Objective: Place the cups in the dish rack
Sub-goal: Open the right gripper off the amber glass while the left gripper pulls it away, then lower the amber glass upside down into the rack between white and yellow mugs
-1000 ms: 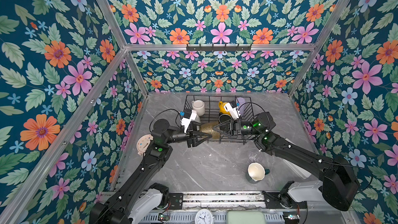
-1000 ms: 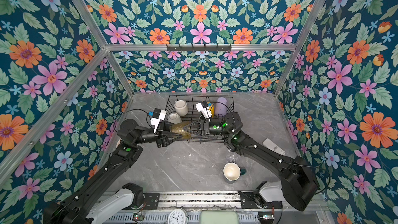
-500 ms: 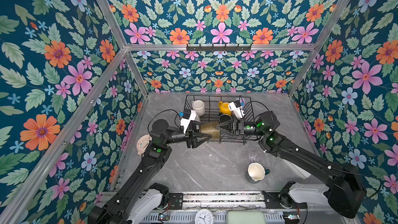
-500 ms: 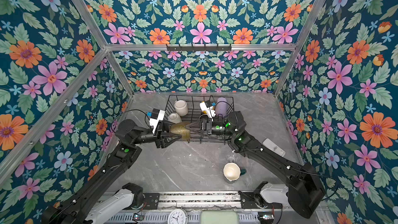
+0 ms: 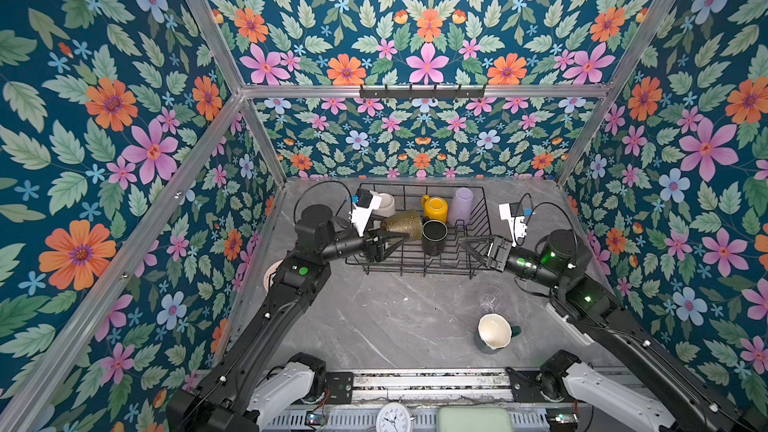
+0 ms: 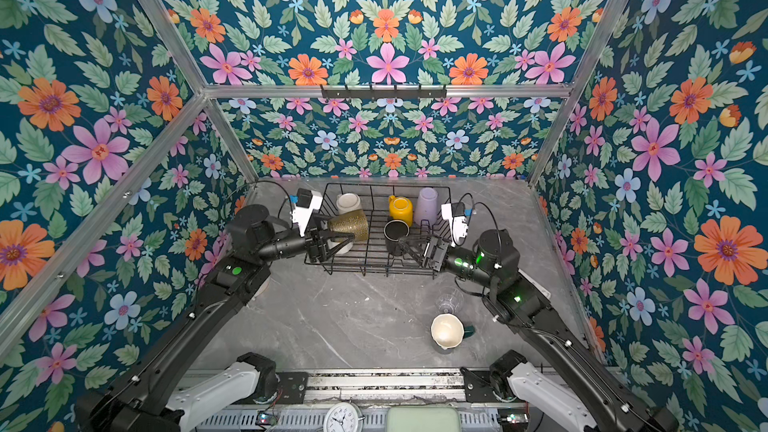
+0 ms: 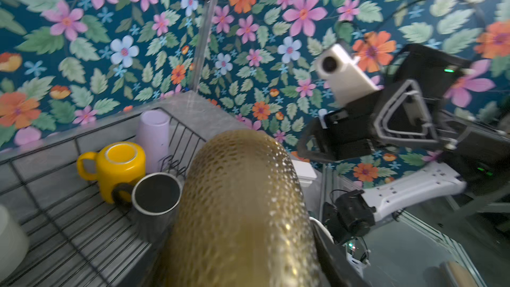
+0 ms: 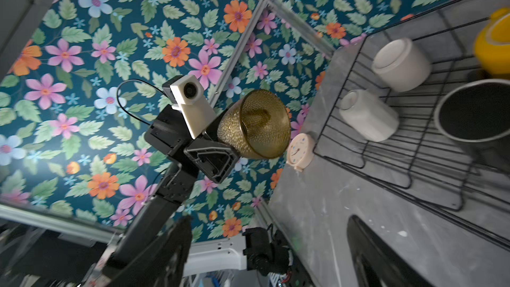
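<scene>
My left gripper (image 5: 398, 238) (image 6: 347, 238) is shut on the amber glass (image 5: 401, 224) (image 7: 240, 202) (image 8: 256, 125), which lies on its side above the left part of the dish rack (image 5: 419, 272) (image 6: 365, 272). In the rack stand the yellow mug (image 5: 435, 207), lilac tumbler (image 5: 462, 201), black mug (image 5: 434, 236) and cream mug (image 5: 386, 205). A second white cup (image 8: 368, 114) sits in the rack's near left corner. My right gripper (image 5: 469, 249) (image 8: 270, 244) hangs open and empty at the rack's front right. On the table lie the teal mug (image 5: 494, 331) and clear glass (image 5: 488, 303).
A beige clock (image 8: 300, 150) (image 5: 270, 276) rests on the table left of the rack, under my left arm. A black hook rail (image 5: 422, 91) runs along the back wall. A white flat object (image 6: 540, 284) lies under my right arm.
My right gripper opened, let go of the amber glass and drew back to the right. My left gripper keeps the glass and has carried it a little further over the rack.
</scene>
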Robot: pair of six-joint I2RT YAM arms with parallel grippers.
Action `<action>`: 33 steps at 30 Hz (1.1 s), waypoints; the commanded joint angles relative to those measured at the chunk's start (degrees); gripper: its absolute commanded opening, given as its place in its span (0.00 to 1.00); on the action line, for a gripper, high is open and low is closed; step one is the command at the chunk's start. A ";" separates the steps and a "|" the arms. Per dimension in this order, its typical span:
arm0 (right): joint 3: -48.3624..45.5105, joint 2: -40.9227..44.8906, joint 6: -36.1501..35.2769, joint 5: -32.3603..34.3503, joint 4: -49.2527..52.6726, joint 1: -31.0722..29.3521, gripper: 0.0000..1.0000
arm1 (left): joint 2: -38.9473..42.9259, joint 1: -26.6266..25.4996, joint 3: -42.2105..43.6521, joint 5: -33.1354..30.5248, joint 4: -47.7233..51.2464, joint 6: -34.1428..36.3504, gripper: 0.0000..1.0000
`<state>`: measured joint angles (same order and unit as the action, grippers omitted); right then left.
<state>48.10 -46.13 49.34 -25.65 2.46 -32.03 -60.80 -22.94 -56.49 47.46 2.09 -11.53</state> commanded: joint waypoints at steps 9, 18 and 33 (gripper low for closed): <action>-2.13 4.01 -10.05 14.32 14.99 -0.02 0.93 | -16.93 -0.40 -19.54 -20.25 19.72 2.45 0.00; -2.66 5.87 -14.13 17.04 19.27 -0.04 0.97 | -33.69 -4.72 -34.72 -34.93 30.96 2.03 0.00; -2.63 5.48 -17.17 17.56 21.08 0.03 0.99 | -55.35 -7.82 -53.80 -47.68 40.63 2.30 0.00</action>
<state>45.36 -40.62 33.39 -8.58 24.16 -31.92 -114.63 -30.50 -108.55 2.33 40.99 -9.30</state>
